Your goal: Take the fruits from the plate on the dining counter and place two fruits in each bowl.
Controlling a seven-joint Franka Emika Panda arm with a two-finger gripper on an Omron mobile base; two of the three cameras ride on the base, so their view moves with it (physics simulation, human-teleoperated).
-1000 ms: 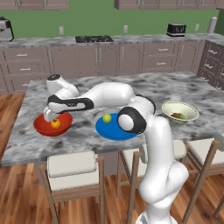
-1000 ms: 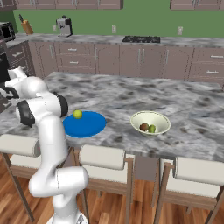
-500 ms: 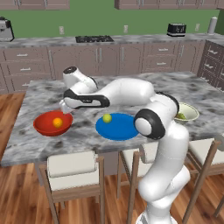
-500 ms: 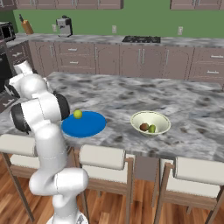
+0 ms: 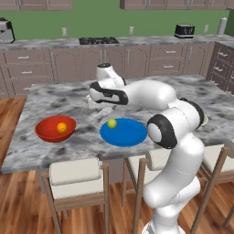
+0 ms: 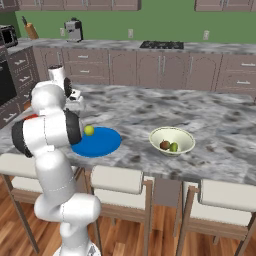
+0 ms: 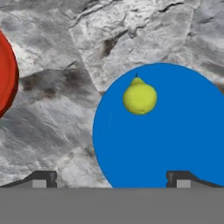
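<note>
On the marbled dining counter (image 5: 55, 98) lies the blue plate (image 5: 128, 134) (image 6: 102, 145) (image 7: 170, 135), holding one yellow-green fruit (image 5: 112, 123) (image 6: 89, 130) (image 7: 139, 97). To its left, the red bowl (image 5: 48, 132) (image 7: 6, 78) holds the orange fruit (image 5: 61, 127). The cream bowl (image 6: 172, 135) to the right contains the dark brown-red fruit (image 6: 164, 145) and the green one (image 6: 173, 147). My gripper (image 5: 93, 101) (image 6: 75, 97) (image 7: 113, 179) hovers open and empty above the counter, just behind the plate's left edge.
Stools (image 5: 75, 176) (image 6: 117, 180) line the near edge of the island. The wall counter (image 5: 55, 43) behind carries a stove top, a toaster (image 5: 184, 30) and a coffee machine (image 6: 74, 30). My own arm arches over the plate's right side in the left base view.
My gripper has swung from above the red bowl to the right, ending behind the plate's left edge. The orange fruit stays in the red bowl.
</note>
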